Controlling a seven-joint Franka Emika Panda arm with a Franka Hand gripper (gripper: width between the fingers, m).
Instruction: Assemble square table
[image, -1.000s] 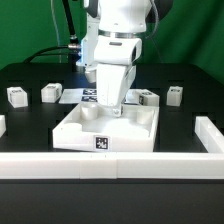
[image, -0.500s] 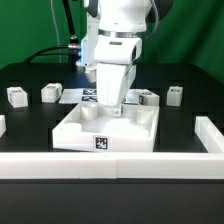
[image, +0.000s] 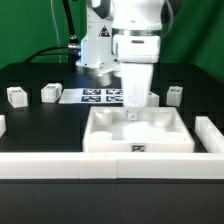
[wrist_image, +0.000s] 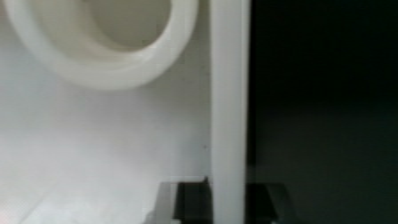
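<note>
Slab (image: 140, 136) of the square table lies flat, rim upward, its tagged edge facing the camera. It sits just behind the low white wall (image: 60, 166), toward the exterior view's right. Gripper (image: 133, 114) clamps its far rim, the dark fingers (wrist_image: 185, 205) narrowly apart. Legs (image: 49, 92) lie beyond.

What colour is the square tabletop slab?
The slab is white, with a black-and-white tag on its near wall; clearest in the exterior view.
</note>
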